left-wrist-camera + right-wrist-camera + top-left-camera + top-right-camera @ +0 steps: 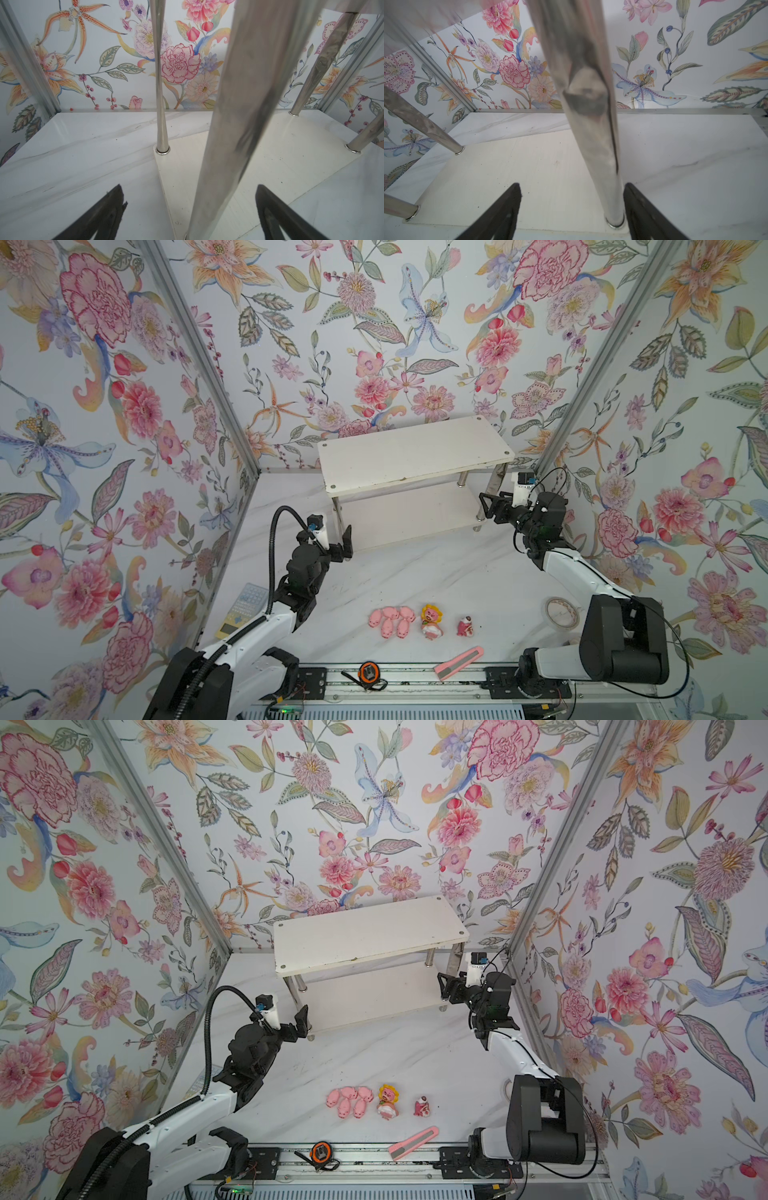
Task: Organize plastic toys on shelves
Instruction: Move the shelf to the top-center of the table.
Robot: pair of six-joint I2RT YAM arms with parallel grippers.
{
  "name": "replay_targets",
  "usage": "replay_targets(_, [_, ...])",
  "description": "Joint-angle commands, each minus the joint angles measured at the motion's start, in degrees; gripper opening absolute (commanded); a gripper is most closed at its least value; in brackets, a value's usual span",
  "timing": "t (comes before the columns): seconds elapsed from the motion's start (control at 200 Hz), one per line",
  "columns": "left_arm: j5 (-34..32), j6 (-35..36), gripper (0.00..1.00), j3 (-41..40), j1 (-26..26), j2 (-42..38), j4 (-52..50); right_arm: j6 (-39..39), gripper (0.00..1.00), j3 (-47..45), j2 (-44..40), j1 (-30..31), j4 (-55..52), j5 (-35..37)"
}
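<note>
Plastic toys [430,622] stand in a short row near the front edge of the table [415,576], well apart from the shelves [415,456] at the back. From the left come a huddle of small pink pigs [349,1100] touching one another, then a flower-maned figurine [387,1100] just beside them, then a red-pink figurine [422,1106] a little further along. A whitish figurine shows just in front of the flower-maned one. Both boards of the shelves are bare, so by my reckoning none of the sorting is done.

The left gripper [341,545] sits at the rack's front left leg [228,124]. Its fingers [104,214] are spread wide, with the chrome tube between them and a clear gap on each side. The right gripper [484,508] straddles the front right leg [591,124] in the same way. Its fingers [645,212] are apart, one just beside the tube and the other well clear, and I cannot tell whether the near one touches. Neither holds anything.

The toys look light, hard and glossy, so I would expect them to slip or tip under a careless pinch. The pigs are best taken one at a time across the flanks, starting from the outside of the huddle so the neighbours are not knocked. The taller figurines seem safest gripped low around the body, not by the head or the petal mane.
</note>
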Motion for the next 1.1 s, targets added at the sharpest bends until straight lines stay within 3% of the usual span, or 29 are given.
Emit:
replay_targets(0.0, [-3.0, 1.5, 0.99, 2.7, -1.3, 1.4, 3.3, 1.0, 0.73, 2.8, 3.0, -1.8, 3.5, -5.8])
replay_targets(0.175, [-5.8, 4.0, 0.99, 6.4, -1.5, 5.2, 4.0, 2.8, 0.58, 6.4, 6.5, -1.9, 4.9, -10.7])
replay_targets(0.295, [-7.0, 5.5, 0.99, 9.9, -1.4, 8.7, 5.0, 2.3, 0.44, 7.3, 7.2, -0.8, 5.3, -11.1])
replay_targets(0.5, [-9.3, 6.8, 0.98, 15.8, -1.2, 14.5, 5.9, 2.0, 0.3, 6.3, 6.3, 0.9, 5.0, -10.8])
replay_targets(0.701, [-10.6, 7.4, 0.99, 22.0, -0.6, 20.2, 5.9, 1.9, 0.22, 1.2, 2.0, 4.4, 6.1, -7.0])
replay_targets(1.091, [-9.6, 6.1, 0.99, 26.2, 4.3, 23.7, 6.1, 4.7, 0.18, -9.2, -8.7, 11.7, 7.5, 3.0])
